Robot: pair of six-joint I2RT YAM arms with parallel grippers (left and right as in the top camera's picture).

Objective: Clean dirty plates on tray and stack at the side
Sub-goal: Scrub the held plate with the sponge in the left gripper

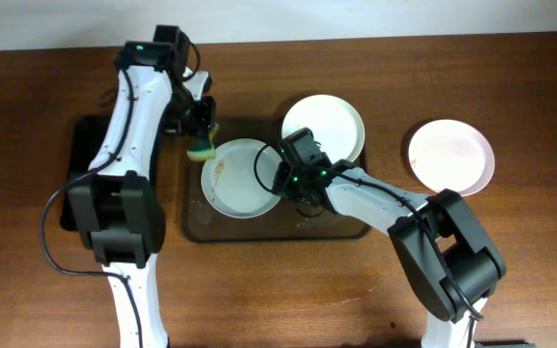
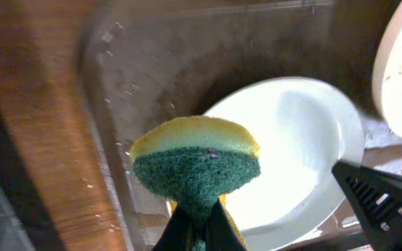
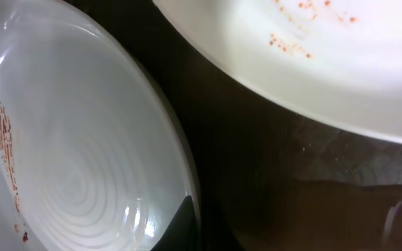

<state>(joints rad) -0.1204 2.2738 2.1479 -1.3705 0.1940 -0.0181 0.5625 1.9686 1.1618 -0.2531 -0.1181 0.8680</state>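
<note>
Overhead shows the left pincer (image 1: 204, 130) pinching a spongy yellow-and-green sponge (image 1: 202, 148) just beside a round white streaked plate (image 1: 240, 184) on the brown tray (image 1: 259, 227); the right pincer (image 1: 280, 174) clamps that plate's rim. Only the right wrist view reveals its concentric rings, with the fingers mostly cut off

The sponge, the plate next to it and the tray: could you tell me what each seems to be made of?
Sponge: soft yellow foam with a coarse green fibrous scouring face. Plate: probably glazed ceramic or melamine; white, glossy, with highlights and faint concentric rings. Tray: likely plastic; smooth brown sheen, wet-looking specks.
</note>
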